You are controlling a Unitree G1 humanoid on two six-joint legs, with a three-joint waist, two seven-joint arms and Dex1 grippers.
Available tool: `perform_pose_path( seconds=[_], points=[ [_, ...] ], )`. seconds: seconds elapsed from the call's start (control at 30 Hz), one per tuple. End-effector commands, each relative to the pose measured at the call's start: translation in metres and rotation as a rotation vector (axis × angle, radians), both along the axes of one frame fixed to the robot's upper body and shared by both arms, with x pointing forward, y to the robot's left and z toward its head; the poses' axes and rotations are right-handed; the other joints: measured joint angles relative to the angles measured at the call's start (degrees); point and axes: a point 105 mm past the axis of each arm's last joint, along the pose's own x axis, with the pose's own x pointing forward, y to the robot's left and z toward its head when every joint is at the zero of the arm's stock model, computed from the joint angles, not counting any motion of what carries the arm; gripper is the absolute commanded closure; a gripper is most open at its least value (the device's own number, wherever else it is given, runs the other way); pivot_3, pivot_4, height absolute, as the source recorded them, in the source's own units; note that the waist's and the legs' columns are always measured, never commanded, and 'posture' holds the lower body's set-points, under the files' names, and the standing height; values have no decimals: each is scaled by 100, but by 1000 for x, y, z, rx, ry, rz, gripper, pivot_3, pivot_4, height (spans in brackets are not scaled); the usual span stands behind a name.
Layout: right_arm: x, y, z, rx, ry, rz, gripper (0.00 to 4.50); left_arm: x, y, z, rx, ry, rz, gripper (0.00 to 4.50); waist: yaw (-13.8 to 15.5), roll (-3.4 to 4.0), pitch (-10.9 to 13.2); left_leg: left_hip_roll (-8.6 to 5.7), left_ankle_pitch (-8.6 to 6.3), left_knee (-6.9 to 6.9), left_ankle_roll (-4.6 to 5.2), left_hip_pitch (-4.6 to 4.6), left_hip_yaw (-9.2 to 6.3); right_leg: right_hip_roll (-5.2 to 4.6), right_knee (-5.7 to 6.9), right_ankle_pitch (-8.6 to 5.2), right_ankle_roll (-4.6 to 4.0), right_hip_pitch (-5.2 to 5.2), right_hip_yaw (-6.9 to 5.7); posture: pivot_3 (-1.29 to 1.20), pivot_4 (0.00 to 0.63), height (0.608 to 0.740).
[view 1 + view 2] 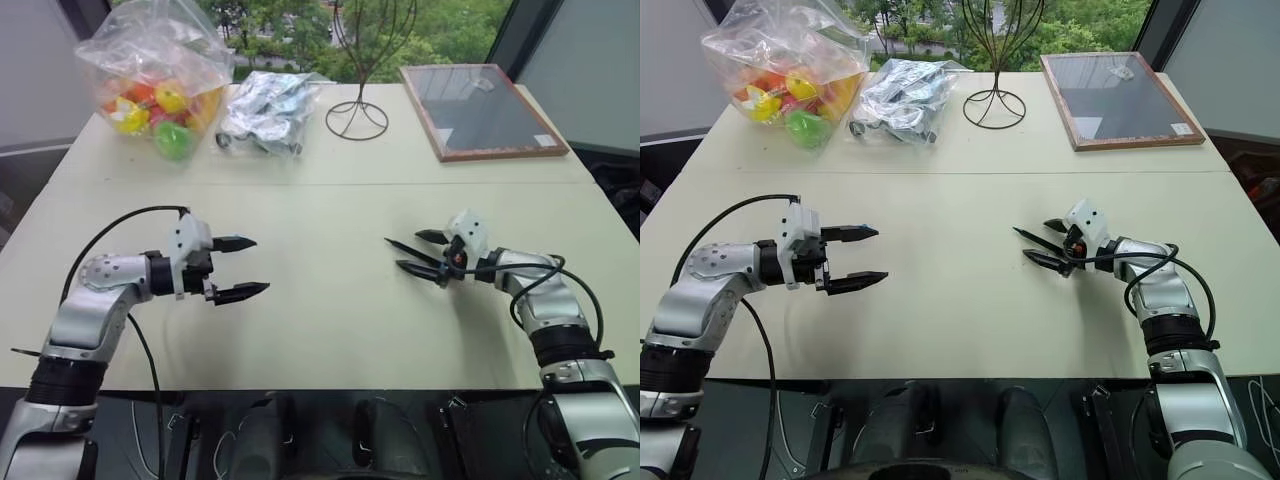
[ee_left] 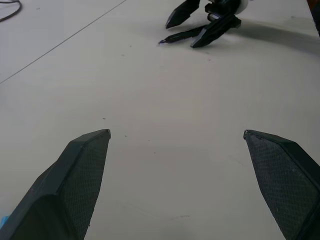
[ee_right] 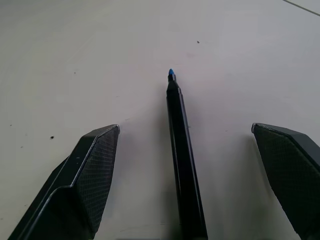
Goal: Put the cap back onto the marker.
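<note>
From the head camera, the left gripper (image 1: 241, 268) hovers over the table (image 1: 330, 330) with jaws spread and nothing between them; the right gripper (image 1: 415, 252) sits low across from it, jaws likewise apart, straddling the marker (image 1: 412, 250), whose tip points toward the left arm. In the left wrist view, both fingers (image 2: 75, 185) stand wide over bare tabletop (the other gripper lies beyond). In the right wrist view, the marker lies flat between the spread fingers (image 3: 87, 180), touching neither, blue tip pointing away.
</note>
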Motion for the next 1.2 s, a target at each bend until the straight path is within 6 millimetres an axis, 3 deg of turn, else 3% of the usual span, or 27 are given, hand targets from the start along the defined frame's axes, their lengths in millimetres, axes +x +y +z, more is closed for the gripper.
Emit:
perform_pose_path(
  seconds=[0.03,0.27,0.37,0.47,0.8,1.2],
  points=[
    [-4,-3,0,-18,-8,8,88,-1,0,7,0,-49,-5,0,1,0,0,0,0,0,0,1,0,0,0,0,0,1,0,0,150,740],
    [-5,-1,-2,-26,-2,18,88,0,-4,5,2,-52,-11,0,0,0,0,0,0,0,0,3,0,0,0,0,0,3,0,0,150,740],
    [-5,2,-5,-69,10,44,879,0,-4,4,0,-55,-11,0,-1,0,0,0,0,0,0,3,0,0,0,0,0,3,0,0,150,740],
    [-3,3,-4,-110,32,72,2314,1,-5,4,-4,-58,-7,0,-16,-1,-1,0,0,0,0,5,0,0,0,0,0,5,0,0,150,740],
    [-4,6,1,-172,82,158,2314,-1,-6,-1,-18,-74,30,0,-26,0,-1,0,-1,0,2,11,0,0,0,0,0,9,0,0,150,740],
    [6,8,6,-124,173,125,2314,-3,-9,-7,-11,-81,34,0,-30,0,-1,1,-7,0,11,11,0,0,0,0,-1,9,0,0,150,740]
  ],
)
